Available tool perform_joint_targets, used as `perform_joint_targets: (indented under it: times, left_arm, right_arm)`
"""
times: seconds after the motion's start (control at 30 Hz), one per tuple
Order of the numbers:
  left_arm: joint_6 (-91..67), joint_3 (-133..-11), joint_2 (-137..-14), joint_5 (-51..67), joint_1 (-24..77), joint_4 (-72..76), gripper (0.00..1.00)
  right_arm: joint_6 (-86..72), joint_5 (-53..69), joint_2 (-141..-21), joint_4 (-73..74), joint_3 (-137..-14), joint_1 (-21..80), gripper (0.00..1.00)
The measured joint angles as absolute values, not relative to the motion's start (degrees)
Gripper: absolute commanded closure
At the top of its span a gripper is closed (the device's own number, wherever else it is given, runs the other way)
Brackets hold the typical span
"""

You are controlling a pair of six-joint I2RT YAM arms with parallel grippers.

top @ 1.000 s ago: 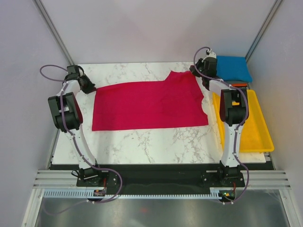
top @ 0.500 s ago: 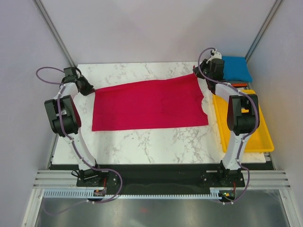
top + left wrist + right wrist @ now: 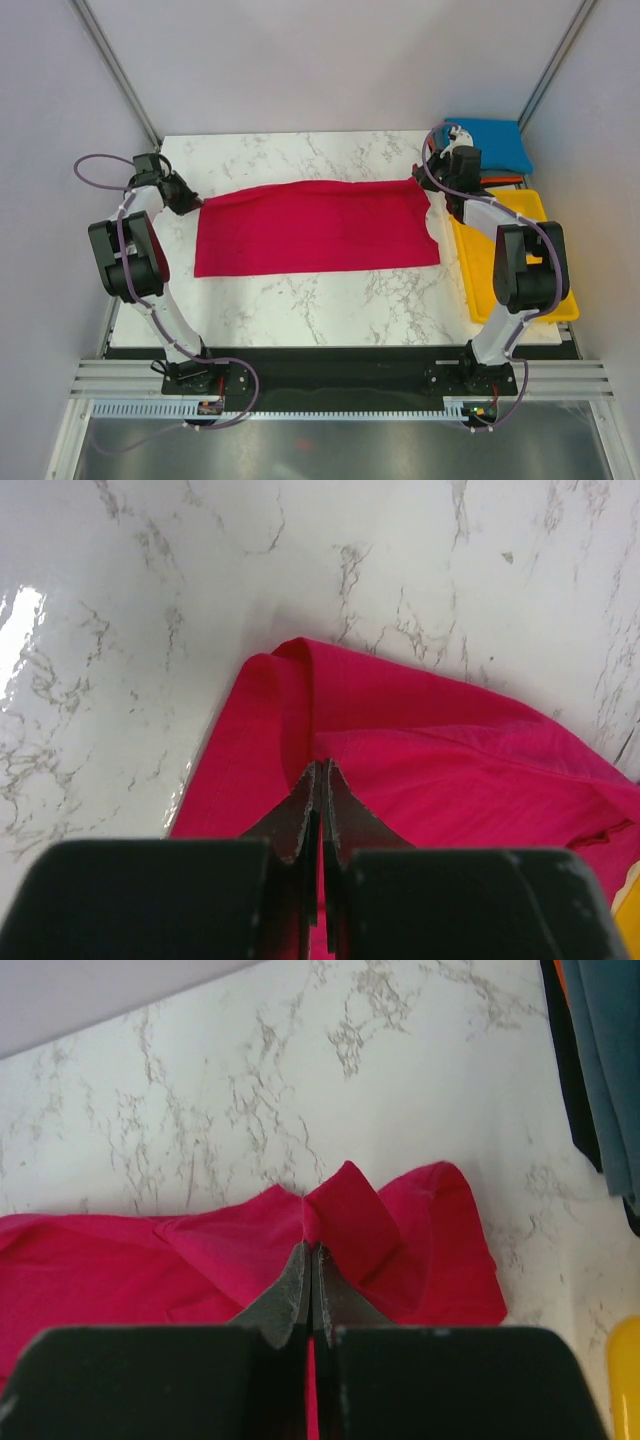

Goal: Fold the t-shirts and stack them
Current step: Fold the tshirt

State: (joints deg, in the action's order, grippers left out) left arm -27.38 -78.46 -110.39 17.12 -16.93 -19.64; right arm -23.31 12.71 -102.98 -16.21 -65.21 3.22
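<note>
Top external: L-grip [image 3: 195, 203], R-grip [image 3: 427, 186] pinch tee [image 3: 320, 228] far edge.

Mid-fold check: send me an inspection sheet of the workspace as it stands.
Surface: white marbled table.
Job's things: red t-shirt spread across the middle, far corners pinched up; blue t-shirt folded at far right, atop darker layers.
Clutter: yellow tray at right edge.
Grippers: left gripper shut on red t-shirt's far left corner; right gripper shut on its far right corner.
Cables: purple cable loops off each wrist.
Surroundings: pale walls; metal rail in front.
</note>
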Motion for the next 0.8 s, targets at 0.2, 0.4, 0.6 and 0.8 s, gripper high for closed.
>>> perform_joint_targets:
  times: [0.2, 0.4, 0.6, 0.8]
  left_arm:
    - [-27.33, -74.87, -109.21, 16.95, -17.19, -20.32, 0.98]
    - [-26.94, -74.59, -108.38, 16.56, -18.02, -21.12, 0.98]
    - [-26.70, -74.43, -107.50, 16.58, -18.41, -21.15, 0.98]
    - [-26.57, -72.55, -105.51, 16.58, -18.41, -22.44, 0.98]
  right_arm:
    - [-22.28, 11.62, -98.59, -14.41, -59.13, 3.22, 1.00]
    - [-21.06, 8.62, -92.73, -12.60, -55.42, 3.22, 1.00]
    - [-20.51, 7.46, -88.16, -11.88, -52.01, 3.22, 1.00]
    - [-19.81, 7.46, -85.06, -9.82, -49.74, 3.22, 1.00]
